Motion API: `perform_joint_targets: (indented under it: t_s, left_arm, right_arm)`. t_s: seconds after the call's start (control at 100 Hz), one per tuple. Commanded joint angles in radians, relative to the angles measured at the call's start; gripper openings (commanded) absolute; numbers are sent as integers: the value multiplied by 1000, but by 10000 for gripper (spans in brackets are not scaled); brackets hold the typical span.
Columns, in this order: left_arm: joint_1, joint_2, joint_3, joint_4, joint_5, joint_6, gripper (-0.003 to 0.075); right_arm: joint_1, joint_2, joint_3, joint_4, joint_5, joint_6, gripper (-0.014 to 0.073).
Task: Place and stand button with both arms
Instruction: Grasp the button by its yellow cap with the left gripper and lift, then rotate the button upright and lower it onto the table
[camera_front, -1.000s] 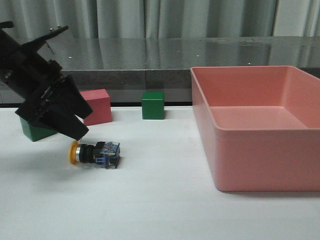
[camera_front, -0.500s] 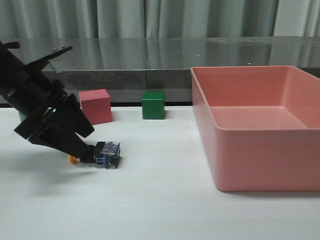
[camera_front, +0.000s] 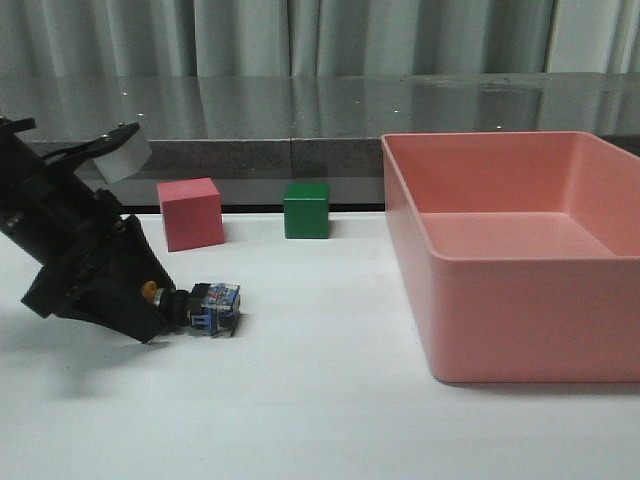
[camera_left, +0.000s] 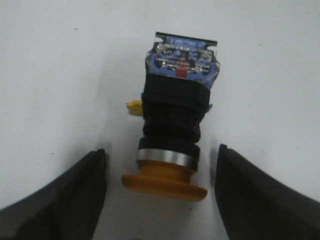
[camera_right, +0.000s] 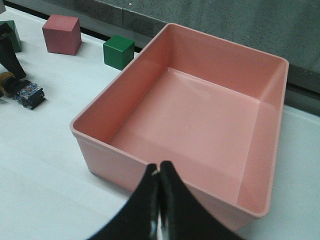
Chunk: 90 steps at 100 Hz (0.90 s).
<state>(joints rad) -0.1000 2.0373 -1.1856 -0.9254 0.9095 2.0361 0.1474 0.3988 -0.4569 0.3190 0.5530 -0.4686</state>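
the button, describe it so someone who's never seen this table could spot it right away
Look left of the large pink bin, on the white table in front of the pink cube and green cube. The button lies on its side between the left gripper's open fingers. Unlike the cubes, it has a yellow cap.

1. The white table (camera_front: 330, 420) carries everything.
2. A pink tub (camera_front: 520, 300) sits at its right edge.
3. A pink cube (camera_front: 190, 213) and green cube (camera_front: 306, 210) stand along the far edge.
4. The button (camera_front: 205, 306) lies on its side toward the left edge.
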Motion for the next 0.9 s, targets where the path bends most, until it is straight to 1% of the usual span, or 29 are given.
perform_joint_targets:
  t_s: [0.0, 0.05, 0.08, 0.09, 0.1, 0.11, 0.15, 0.16, 0.21, 0.41, 0.49, 0.57, 0.7, 0.73, 0.76, 0.8, 0.82, 0.87, 0.89]
  left_arm:
    - [-7, -45, -13, -49, 21, 2, 358]
    - [-7, -45, -13, -45, 24, 0, 277]
    - [-7, -45, -13, -45, 30, 0, 210]
    - [-7, -45, -13, -45, 33, 0, 210]
    - [-7, -45, -13, -45, 36, 0, 169]
    - [-7, -45, -13, -45, 38, 0, 169]
    - [-7, -45, -13, -45, 51, 0, 77]
    - [-7, -45, -13, -45, 53, 0, 77]
    - [-7, -45, -13, -45, 70, 0, -15]
    - [-7, -66, -27, -45, 129, -10, -20]
    - [-7, -103, -51, -26, 127, -77, -20]
    - [-7, -149, -93, 51, 125, -147, -20]
    - [-50, -233, -185, 300, 117, -334, -20]
    - [-67, -248, -209, 391, 114, -373, -20]
    - [-88, -261, -222, 451, 110, -404, -20]
    - [-125, -276, -251, 598, 96, -486, -20]
    - [-138, -280, -258, 639, 91, -511, -20]
    - [-193, -287, -280, 799, 79, -603, -20]
    - [-215, -287, -286, 835, 78, -633, -20]
  right_arm:
    - [-6, 6, -26, 9, -76, -1, -62]
    - [-6, 6, -26, 9, -76, -1, -62]
    - [-6, 6, -26, 9, -76, -1, -62]
    - [-6, 6, -26, 9, -76, -1, -62]
    - [-6, 6, -26, 9, -76, -1, -62]
    - [-6, 6, -26, 9, -76, -1, -62]
    - [-6, 6, -26, 9, -76, -1, -62]
    - [-6, 6, -26, 9, -76, -1, -62]
    - [-6, 6, -26, 9, -76, -1, -62]
    - [-6, 6, -26, 9, -76, -1, -62]
    - [-6, 6, -26, 9, -76, -1, -62]
    - [-6, 6, -26, 9, -76, -1, -62]
    - [-6, 6, -26, 9, -76, -1, -62]
    - [-6, 6, -26, 9, -76, -1, -62]
    - [-6, 6, -26, 9, -76, -1, -62]
    - [-6, 6, -26, 9, -76, -1, -62]
    - [-6, 6, -26, 9, -76, -1, -62]
    - [-6, 6, -26, 9, -76, -1, -62]
    - [-6, 6, -26, 9, -76, -1, -62]
